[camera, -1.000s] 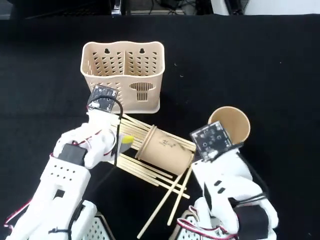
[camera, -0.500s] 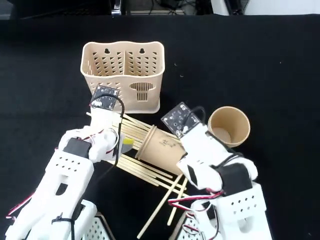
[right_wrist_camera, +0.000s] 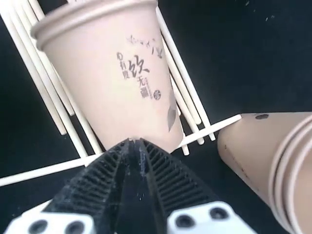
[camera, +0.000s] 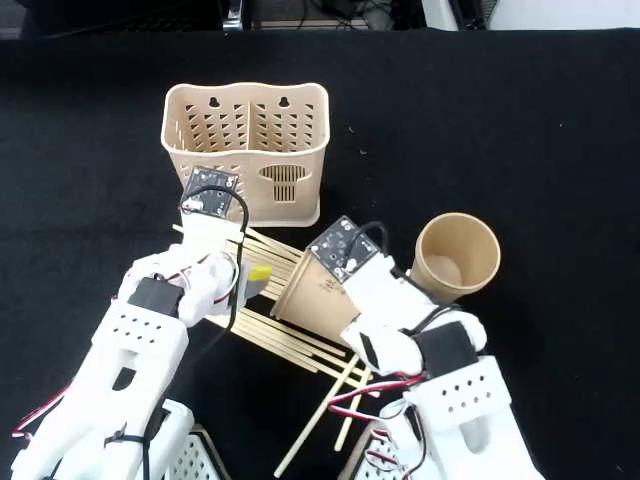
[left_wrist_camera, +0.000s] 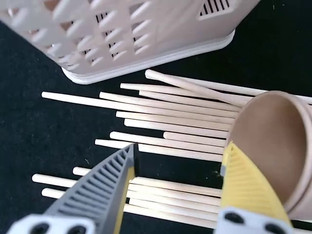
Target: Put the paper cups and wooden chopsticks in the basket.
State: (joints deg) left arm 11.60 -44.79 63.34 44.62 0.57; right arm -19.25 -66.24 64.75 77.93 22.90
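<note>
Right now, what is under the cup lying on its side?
Wooden chopsticks lie under the tipped cup, poking out on both sides. Their middle parts are covered by it.

A robot lab bench is indicated: table [camera: 560,130] draped in black cloth, white left arm [camera: 130,360] and right arm [camera: 460,390] mounted at its edge, cables [camera: 345,10] trailed behind
</note>
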